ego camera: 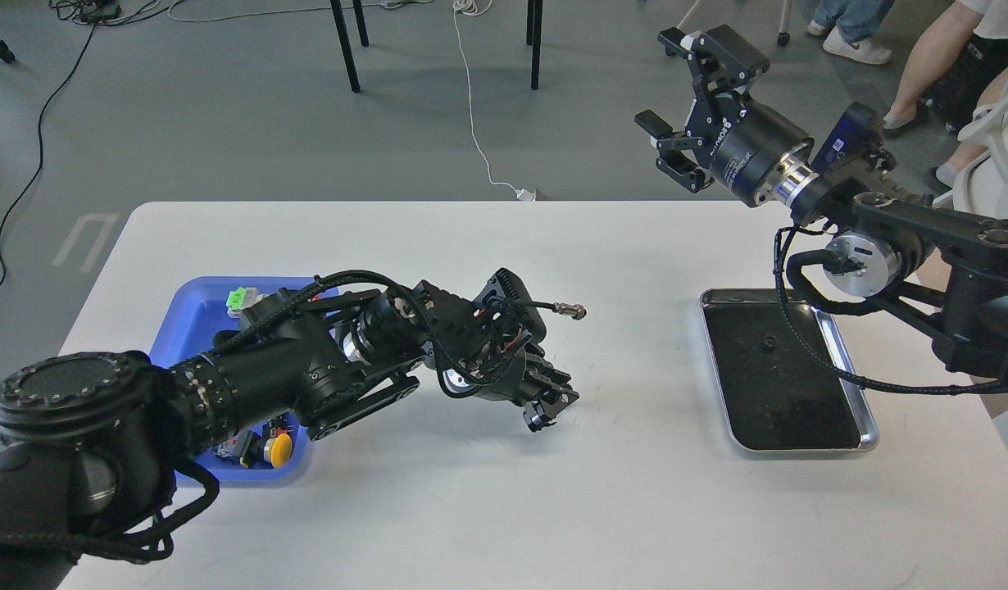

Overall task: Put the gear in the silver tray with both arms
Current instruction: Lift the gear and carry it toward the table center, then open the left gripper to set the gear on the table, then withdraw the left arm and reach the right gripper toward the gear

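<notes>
Silver tray (867, 410) sits at my three o'clock, a small dark gear-like thing (769, 343) already on its floor. My right gripper (676, 106) hangs spread and empty at one o'clock. My left gripper (549, 406), low at centre, I cannot read; next, a careful retreat.

White table (635, 508) is lying open across the middle and near edge; wide lane running between the blue tray (194, 328) at 9 o'clock and the silver tray (850, 392) at 3 o'clock. Left arm (307, 369) is lying across the blue tray, blocking most access from above. Left gripper (547, 407) is sitting low at table centre, pinching the lane's 9 o'clock side. Right arm (946, 246) and its cable loop (815, 344) are overhanging the silver tray's far and 3 o'clock edges. Right gripper (692, 106), jaws spread, is hanging high at 1 o'clock, off the table. Silver tray's near half is sitting clear from above.
</notes>
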